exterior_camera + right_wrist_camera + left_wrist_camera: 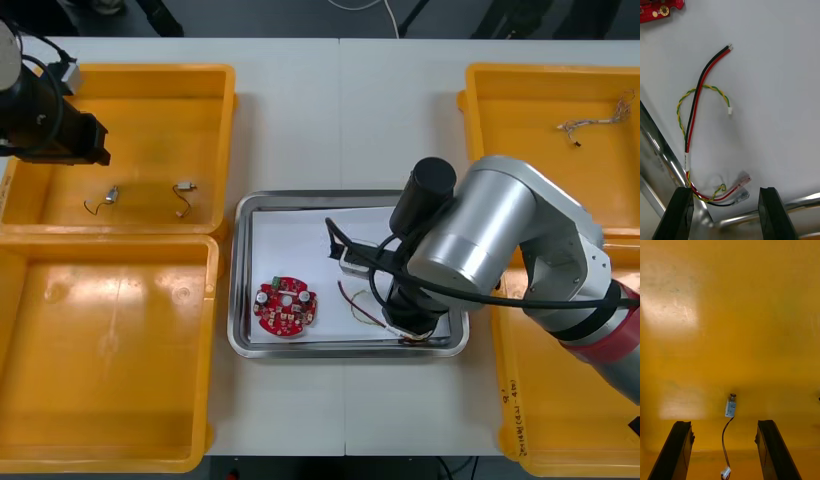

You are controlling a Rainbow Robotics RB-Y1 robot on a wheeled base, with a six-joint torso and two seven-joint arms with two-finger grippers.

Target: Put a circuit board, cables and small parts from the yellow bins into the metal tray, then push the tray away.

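Hovering over the near right corner of the tray (238, 290): the right end effector (725, 192), fingers apart, gripping nothing. Just ahead of those fingers, on the white liner, a red-and-black cable (696, 101) crossed with a twisted yellow-green cable (680, 107), sleeved connector ends nearest the fingers. Farther off, toward the tray's left side, the red board (286, 308). Along the arm, its own black cable (332, 238) ending at its pale wrist camera. Over the far left bin (150, 75), the left end effector (724, 424), likewise open and holding nothing. On that bin's floor, two small parts (184, 187), each with a thin lead; one small part (730, 407) below and between the fingers, untouched. In the far right bin (540, 70), a thin cable (598, 120). On the rim of the near right bin (512, 420), dark writing, too small to read.
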